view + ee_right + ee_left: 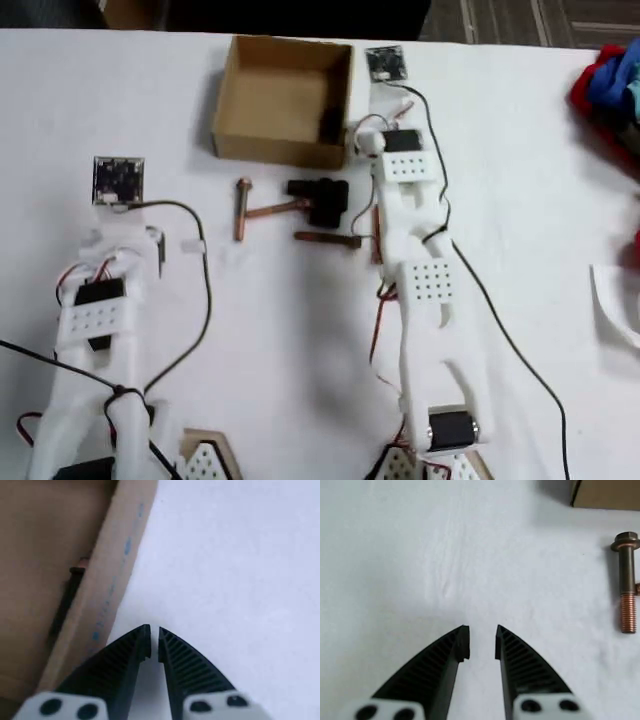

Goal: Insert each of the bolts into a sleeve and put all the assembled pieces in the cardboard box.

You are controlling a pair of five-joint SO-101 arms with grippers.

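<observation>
a dark piece (65, 605) is seen inside the cardboard box (275, 150), against the wall on the right arm's side, and is judged to be one assembly already delivered. the right gripper (154, 642) is held just outside that wall, its pincer narrowed to a slit and holding nothing. the left gripper (482, 642) is held low over the white table (420, 555), its pincer narrowly parted and likewise empty. a copper bolt (626, 582) is seen lying off to its side, apart from the fingers.

in the high view four bolts are scattered in front of the box: one alone (243, 208), one slanted (278, 209) with its end touching a black sleeve (320, 198), and two (328, 238) near the right arm. whether the slanted bolt is seated in the sleeve cannot be told.

the step in hand is judged to be the start of the next assembly. a pincer must be opened wider and lowered squarely across a bolt's shank, while the sleeve is steadied by the other arm.
</observation>
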